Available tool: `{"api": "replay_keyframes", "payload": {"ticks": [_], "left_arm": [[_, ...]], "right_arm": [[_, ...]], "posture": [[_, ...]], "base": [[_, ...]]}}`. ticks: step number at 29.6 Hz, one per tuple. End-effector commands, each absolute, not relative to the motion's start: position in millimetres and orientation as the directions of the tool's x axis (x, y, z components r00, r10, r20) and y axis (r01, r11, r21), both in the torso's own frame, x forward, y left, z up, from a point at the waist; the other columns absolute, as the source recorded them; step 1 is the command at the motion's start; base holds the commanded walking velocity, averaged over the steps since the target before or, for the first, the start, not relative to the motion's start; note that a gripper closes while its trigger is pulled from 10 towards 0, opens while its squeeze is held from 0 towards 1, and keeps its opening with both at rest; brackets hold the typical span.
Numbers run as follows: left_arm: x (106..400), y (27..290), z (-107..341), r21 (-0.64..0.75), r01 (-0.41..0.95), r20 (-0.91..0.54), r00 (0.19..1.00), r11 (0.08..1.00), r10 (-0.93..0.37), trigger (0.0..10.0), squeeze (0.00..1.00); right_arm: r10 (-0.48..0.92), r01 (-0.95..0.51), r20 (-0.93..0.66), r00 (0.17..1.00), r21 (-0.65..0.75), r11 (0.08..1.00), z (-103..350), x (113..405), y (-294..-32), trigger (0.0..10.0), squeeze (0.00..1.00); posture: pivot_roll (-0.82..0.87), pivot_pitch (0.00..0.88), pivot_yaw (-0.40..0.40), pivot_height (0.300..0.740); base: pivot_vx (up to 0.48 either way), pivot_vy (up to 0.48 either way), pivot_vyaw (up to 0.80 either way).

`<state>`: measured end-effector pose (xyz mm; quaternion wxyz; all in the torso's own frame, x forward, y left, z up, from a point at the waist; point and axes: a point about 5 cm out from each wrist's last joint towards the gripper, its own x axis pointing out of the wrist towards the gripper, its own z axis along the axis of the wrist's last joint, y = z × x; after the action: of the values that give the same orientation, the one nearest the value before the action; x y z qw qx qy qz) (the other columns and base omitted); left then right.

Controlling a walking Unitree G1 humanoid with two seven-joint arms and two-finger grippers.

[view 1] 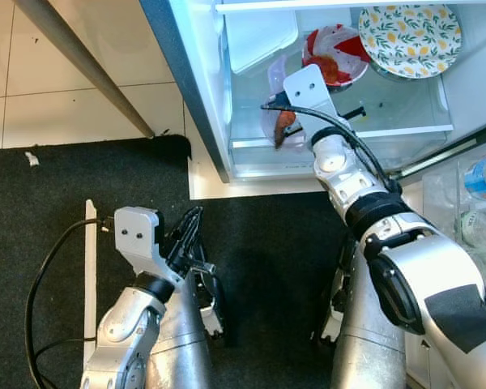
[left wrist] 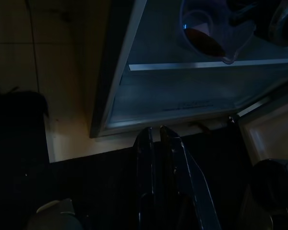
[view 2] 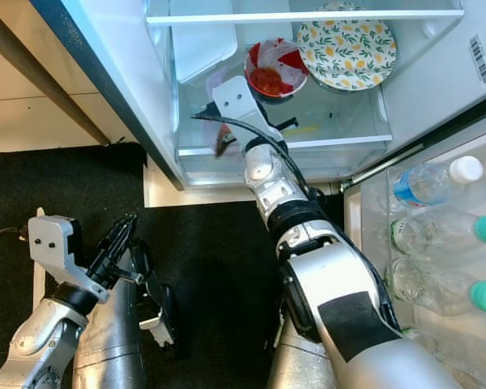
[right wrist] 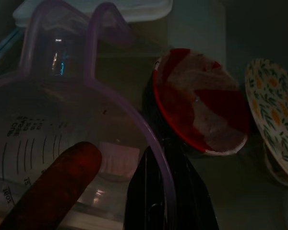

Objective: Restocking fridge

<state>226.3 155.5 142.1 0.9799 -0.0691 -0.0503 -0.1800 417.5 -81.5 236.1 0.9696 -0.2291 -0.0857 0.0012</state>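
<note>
A clear plastic measuring jug with a purple rim and handle [right wrist: 62, 143], holding a long reddish-brown sausage-like piece [right wrist: 53, 189], stands on the lower glass shelf [view 2: 340, 130] in the upper middle of the right eye view, inside the open fridge. The right gripper [right wrist: 165, 163] has its black fingers pinched on the jug's rim, probably to keep it upright while placing it. Just beside the jug is a red and white bowl [view 2: 274, 67], then a lemon-patterned plate [view 2: 346, 50]. The left gripper [view 1: 188, 235] hangs idle at the lower left, fingers together and empty.
</note>
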Motion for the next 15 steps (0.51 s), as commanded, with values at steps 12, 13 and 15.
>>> {"api": "replay_keyframes", "payload": {"ticks": [12, 13, 15], "left_arm": [[226.7, 152.3, 131.4, -0.144, 0.35, 0.087, 0.936, 0.926, -0.341, 10.0, 0.0], [227.0, 152.1, 131.3, -0.144, 0.35, 0.088, 0.936, 0.925, -0.341, 10.0, 0.0], [227.3, 152.0, 131.2, -0.144, 0.35, 0.088, 0.936, 0.925, -0.341, 10.0, 0.0]], "right_arm": [[0.136, -0.092, -0.205, 0.969, 0.21, 0.973, 191.3, 414.6, -87.0, 0.0, 0.0], [0.145, -0.089, -0.214, 0.966, 0.253, 0.963, 191.3, 414.6, -86.3, 0.0, 0.0], [0.151, -0.087, -0.219, 0.964, 0.275, 0.957, 191.4, 414.5, -85.6, 0.0, 0.0]], "posture": [[0.19, 0.62, -0.048, 0.365], [0.19, 0.62, -0.049, 0.365], [0.19, 0.62, -0.049, 0.365]], "base": [[0.0, 0.0, 0.0], [0.0, 0.0, 0.0], [0.0, 0.0, 0.0]]}}
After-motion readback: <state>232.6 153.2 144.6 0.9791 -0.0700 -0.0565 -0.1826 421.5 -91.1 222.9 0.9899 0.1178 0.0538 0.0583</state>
